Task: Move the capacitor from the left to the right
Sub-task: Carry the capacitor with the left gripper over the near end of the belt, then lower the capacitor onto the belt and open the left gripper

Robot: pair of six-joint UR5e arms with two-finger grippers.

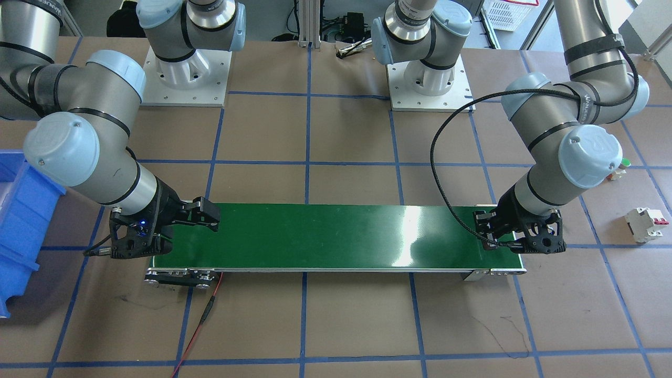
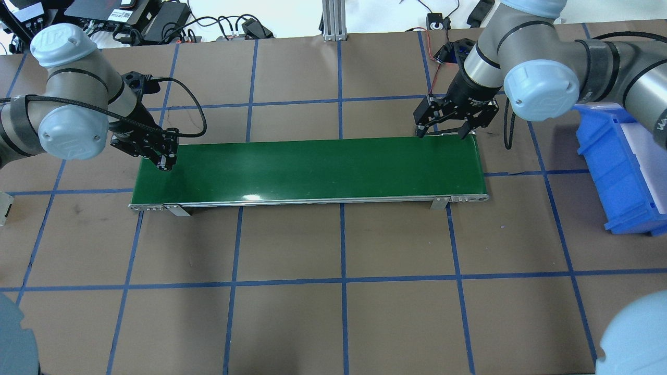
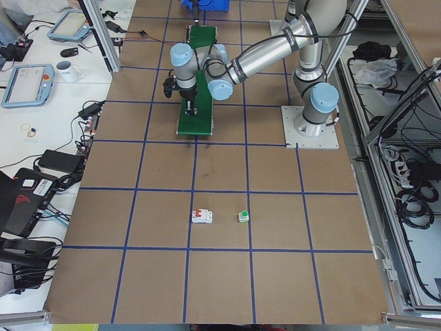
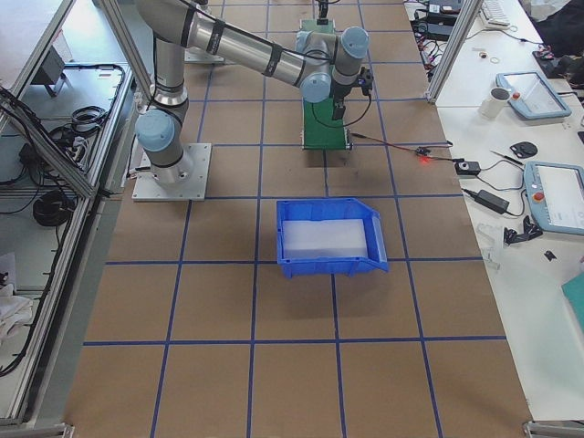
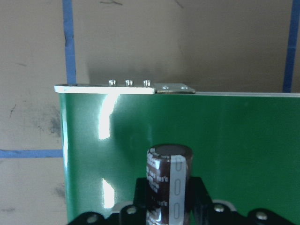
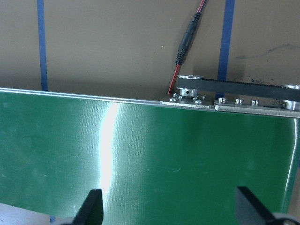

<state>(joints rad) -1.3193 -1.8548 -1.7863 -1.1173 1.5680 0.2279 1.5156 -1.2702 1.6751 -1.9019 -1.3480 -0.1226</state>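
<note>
- Look at the left wrist view first: the capacitor (image 5: 168, 180) is a stubby cylinder with a dark brown glossy sleeve, a pale grey stripe down its side with oval marks, and pale lettering on the sleeve.
- You see it lying on its side, one flat dark end in view, with its other end sunk between the black fingers (image 5: 199, 192) of the left gripper (image 2: 165, 156).
- That gripper is closed on it: finger faces press both sides of the sleeve, and most of the body sticks out beyond the fingertips.
- You find the capacitor held over the green belt (image 5: 234, 140), near the belt's end on the robot's left; the belt's metal end rail (image 5: 124, 88) lies just beyond it in this view.
- In the overhead and front views the capacitor itself is too small and hidden by the gripper for you to make out.
- The right gripper (image 2: 442, 133) hangs at the belt's other end with its fingers (image 6: 91, 206) spread wide and nothing between them.
- A white breaker (image 1: 647, 224) and a green-capped button (image 3: 243, 216) sit on the table, well apart from the belt.
- A blue bin (image 2: 620, 166) stands on the robot's right.
</note>
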